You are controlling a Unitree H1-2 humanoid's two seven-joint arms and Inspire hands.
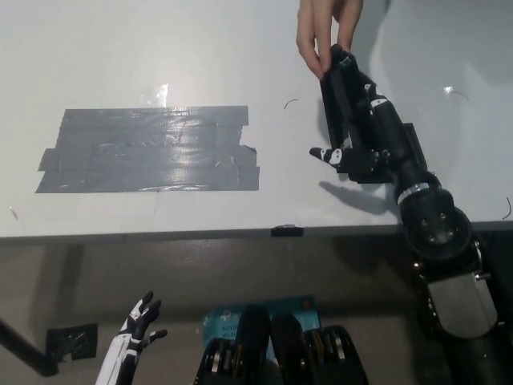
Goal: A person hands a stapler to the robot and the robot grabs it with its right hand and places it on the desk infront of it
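A person's hand (pixel 325 28) reaches in from the top and pinches the upper end of a long black stapler (pixel 336 100), which hangs upright over the white desk (pixel 160 56). My black right hand (pixel 362 132) is up against the stapler's lower half. Its fingers (pixel 375 104) lie along the stapler's right side and its thumb (pixel 325 152) sticks out to the left, not closed around it. The stapler's lower end is hidden behind my hand. My white left hand (pixel 132 341) rests below the desk edge at the lower left, fingers spread.
A large patch of grey tape (pixel 148 150) covers the desk's left middle. A smaller black tape patch (pixel 410 143) lies under my right hand. The desk's front edge (pixel 200 235) crosses the picture, with a small black tape piece (pixel 286 231) on it.
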